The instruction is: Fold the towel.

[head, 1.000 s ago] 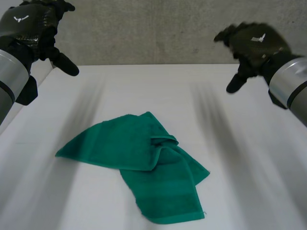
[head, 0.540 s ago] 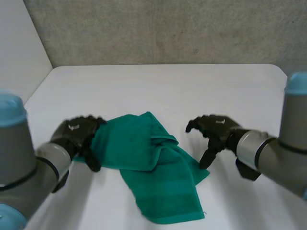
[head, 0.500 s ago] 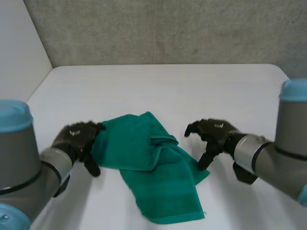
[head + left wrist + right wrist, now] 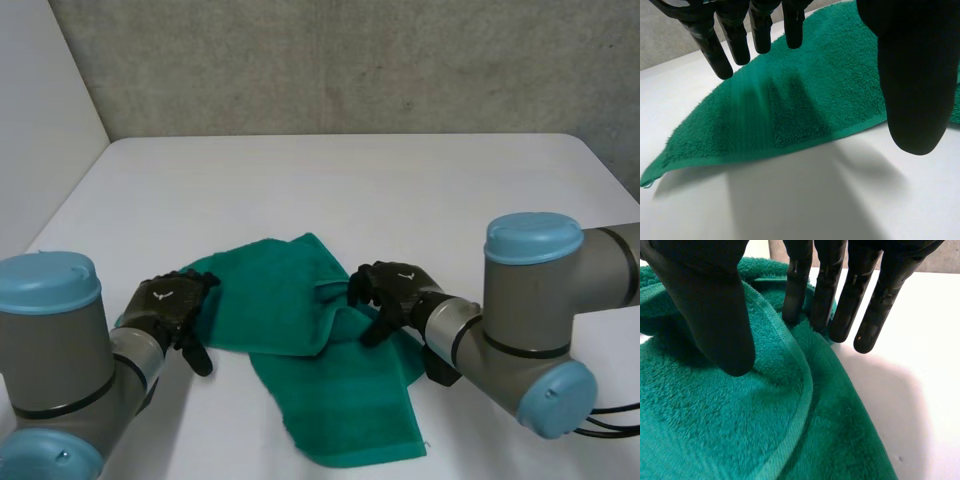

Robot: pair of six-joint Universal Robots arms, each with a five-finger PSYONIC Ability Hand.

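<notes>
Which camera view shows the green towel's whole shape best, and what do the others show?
The head view: nearly the whole towel lies rumpled on the table, part folded over. The left wrist view shows one flat hemmed edge and corner under the left hand; the right wrist view shows a raised hemmed fold at the right hand.

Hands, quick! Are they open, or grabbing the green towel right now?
Left hand: open, over the towel's edge, holding nothing.
Right hand: open, fingertips and thumb touching the towel's bunched middle, not gripping it.
</notes>
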